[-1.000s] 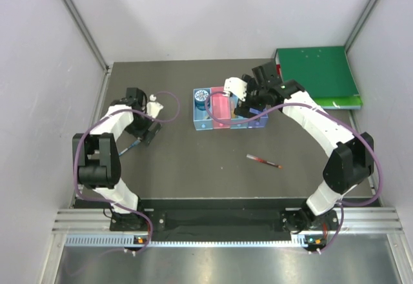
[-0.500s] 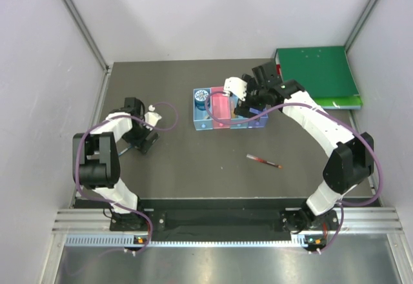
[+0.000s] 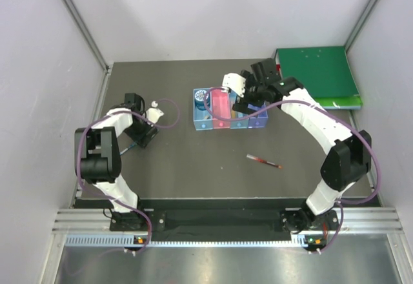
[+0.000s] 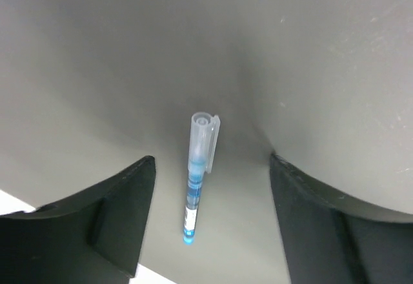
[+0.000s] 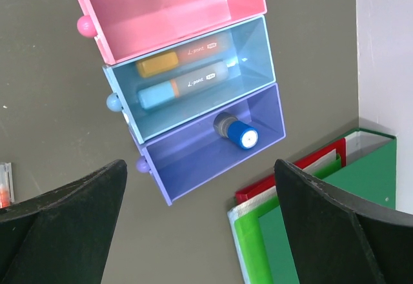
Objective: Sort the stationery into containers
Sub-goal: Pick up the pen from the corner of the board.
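- Blue pen lies flat on the table, far left, well apart from the trays.
- Its long axis runs crosswise to your left gripper's closing line. The pen sits between the parted jaws, untouched.
- Right gripper: splayed, empty, above the trays.

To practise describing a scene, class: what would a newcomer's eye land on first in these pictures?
The row of four coloured trays, centre-back, and the green binder in the far right corner. Then the blue pen lying between the open fingers of the left end effector.
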Controlling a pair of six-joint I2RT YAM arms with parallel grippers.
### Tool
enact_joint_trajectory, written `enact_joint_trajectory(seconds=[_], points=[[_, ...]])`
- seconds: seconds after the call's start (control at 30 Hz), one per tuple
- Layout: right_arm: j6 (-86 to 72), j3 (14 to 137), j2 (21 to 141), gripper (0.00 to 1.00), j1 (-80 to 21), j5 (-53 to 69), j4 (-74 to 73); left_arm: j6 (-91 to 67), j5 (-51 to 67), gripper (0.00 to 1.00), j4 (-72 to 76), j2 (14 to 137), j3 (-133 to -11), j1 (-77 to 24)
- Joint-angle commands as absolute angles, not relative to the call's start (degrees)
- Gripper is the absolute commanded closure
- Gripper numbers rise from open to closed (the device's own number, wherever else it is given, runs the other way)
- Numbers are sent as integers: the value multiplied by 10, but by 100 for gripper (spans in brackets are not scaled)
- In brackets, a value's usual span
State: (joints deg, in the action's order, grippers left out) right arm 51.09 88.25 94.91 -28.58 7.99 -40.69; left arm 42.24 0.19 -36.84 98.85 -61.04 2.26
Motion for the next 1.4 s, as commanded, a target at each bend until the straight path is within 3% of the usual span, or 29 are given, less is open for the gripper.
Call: enact_joint_trajectory(seconds=[0.0, 0.13, 0.33, 0.47, 0.67, 1.0, 1.37], points=[[502, 912, 957, 4, -283, 76, -389, 452, 34, 32, -313, 1044, -599, 29], [502, 918, 961, 4, -277, 69, -384, 460, 34, 59, -320, 1049, -599, 35], [502, 926, 964, 4, -264, 61, -376, 468, 34, 79, -328, 1043, -597, 49], [503, 931, 966, 4, -257, 55, -369, 464, 35, 99, -345, 1042, -605, 51], [502, 930, 967, 4, -242, 45, -363, 418, 63, 100, -401, 1034, -687, 52], [471, 906, 961, 4, -212, 19, -336, 302, 175, 100, -519, 1053, -954, 47], [465, 878, 941, 4, -205, 9, -323, 209, 252, 100, -500, 1047, -1043, 27]])
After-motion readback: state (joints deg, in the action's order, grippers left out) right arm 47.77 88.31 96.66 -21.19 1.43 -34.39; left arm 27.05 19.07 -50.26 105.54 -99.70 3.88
